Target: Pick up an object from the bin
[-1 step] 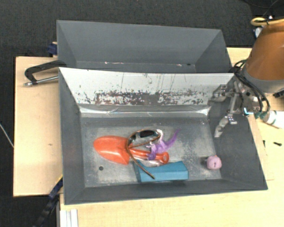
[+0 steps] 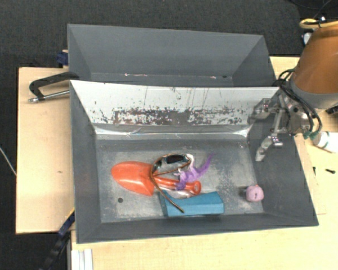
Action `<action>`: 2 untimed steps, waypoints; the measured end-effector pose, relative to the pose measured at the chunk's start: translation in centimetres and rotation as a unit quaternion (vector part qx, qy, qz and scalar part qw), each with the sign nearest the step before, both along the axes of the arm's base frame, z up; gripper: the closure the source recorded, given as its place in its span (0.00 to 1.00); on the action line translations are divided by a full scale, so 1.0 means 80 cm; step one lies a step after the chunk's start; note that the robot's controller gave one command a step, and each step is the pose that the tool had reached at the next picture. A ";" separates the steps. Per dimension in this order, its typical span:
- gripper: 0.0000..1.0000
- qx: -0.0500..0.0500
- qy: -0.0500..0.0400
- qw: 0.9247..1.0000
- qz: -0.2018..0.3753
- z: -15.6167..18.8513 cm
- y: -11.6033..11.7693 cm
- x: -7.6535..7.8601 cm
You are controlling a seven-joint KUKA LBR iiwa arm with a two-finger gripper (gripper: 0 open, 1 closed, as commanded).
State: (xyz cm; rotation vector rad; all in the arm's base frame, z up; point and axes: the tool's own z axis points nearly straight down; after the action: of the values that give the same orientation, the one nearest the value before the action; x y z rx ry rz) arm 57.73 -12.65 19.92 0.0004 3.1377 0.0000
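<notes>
Heap [image 2: 174,179] mid bin [image 2: 85,173], small ball [image 2: 254,193] rt of it, pincer [image 2: 266,149] behind ball.

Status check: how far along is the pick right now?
Done: nothing yet; the orange piece, blue block, tangled heap and pink ball all lie on the floor of the bin. In hand: the gripper hangs by the right wall, nearest the pink ball. Left: descend, grasp, lift.

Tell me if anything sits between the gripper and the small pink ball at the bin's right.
Nothing visible does. The gripper hangs by the bin's right wall; the pink ball lies on bare floor nearer the front. The heap with the blue block lies to the ball's left, apart from it.
</notes>
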 end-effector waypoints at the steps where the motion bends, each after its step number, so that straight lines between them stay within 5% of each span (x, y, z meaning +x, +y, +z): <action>1: 0.00 -0.001 -0.002 1.000 0.009 -0.047 0.054 -0.005; 2: 0.00 0.002 -0.001 0.999 0.033 -0.115 0.095 0.018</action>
State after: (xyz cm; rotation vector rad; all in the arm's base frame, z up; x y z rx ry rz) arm 59.21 -5.06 10.75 -0.1026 3.1340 0.0052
